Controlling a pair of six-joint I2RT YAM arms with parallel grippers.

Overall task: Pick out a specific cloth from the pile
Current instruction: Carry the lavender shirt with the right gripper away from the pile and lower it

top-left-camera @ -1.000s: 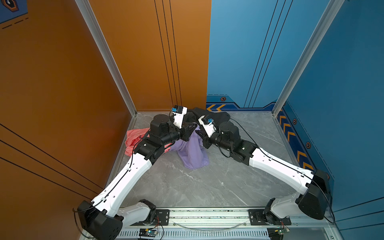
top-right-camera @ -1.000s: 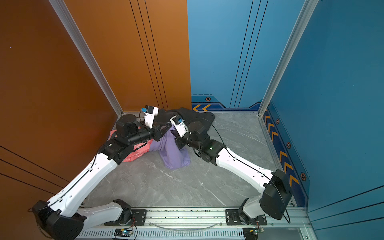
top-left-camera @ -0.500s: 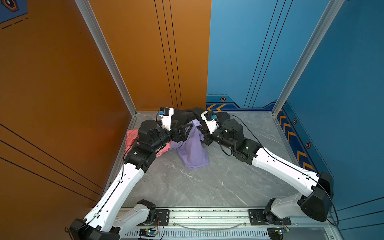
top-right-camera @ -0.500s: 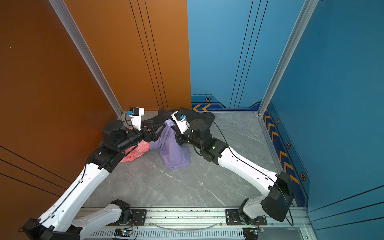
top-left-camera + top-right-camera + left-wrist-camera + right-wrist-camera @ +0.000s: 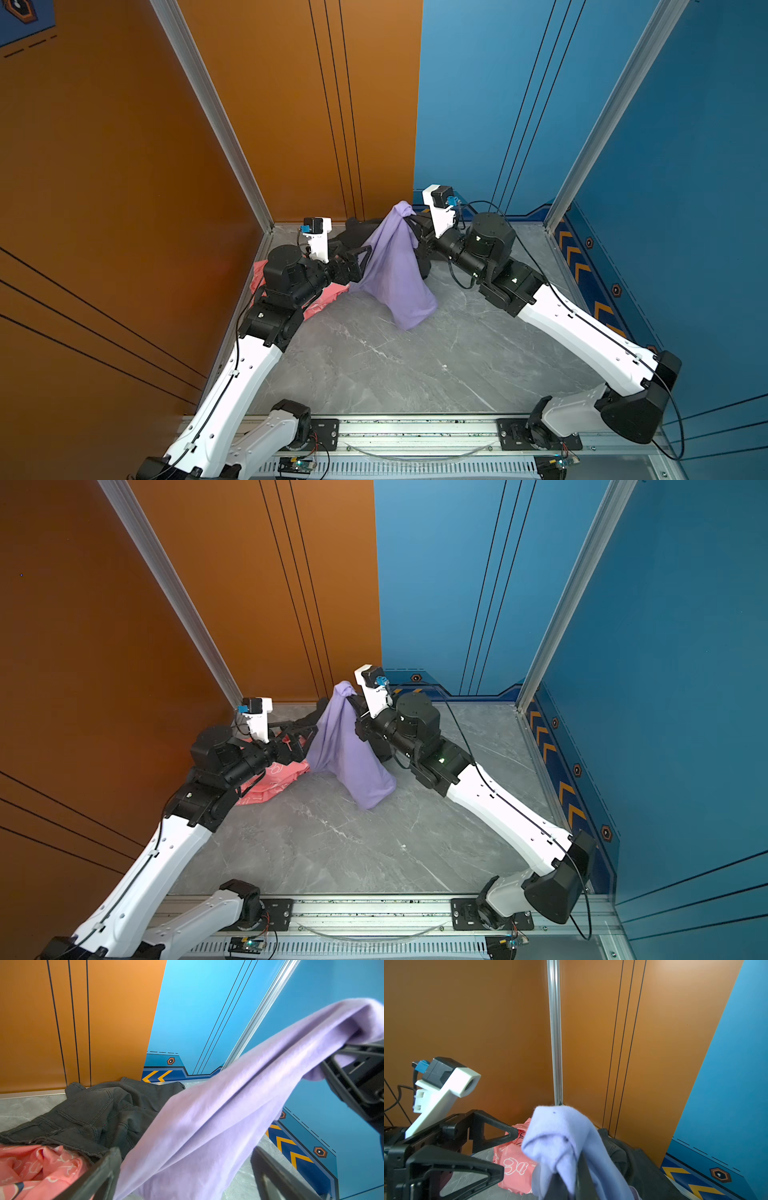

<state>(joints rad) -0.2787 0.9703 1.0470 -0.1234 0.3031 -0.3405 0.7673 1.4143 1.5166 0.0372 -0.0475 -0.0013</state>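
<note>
Two arms reach in from the front, left low, right high.
The left gripper has its jaws wide apart. The right gripper is up higher, with its jaws pinched tight on the top of the cloth.

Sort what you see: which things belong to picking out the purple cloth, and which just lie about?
In the job: purple cloth; right gripper, shut on it; left gripper, open.
Lying about: pink printed cloth; dark grey garment.
</note>
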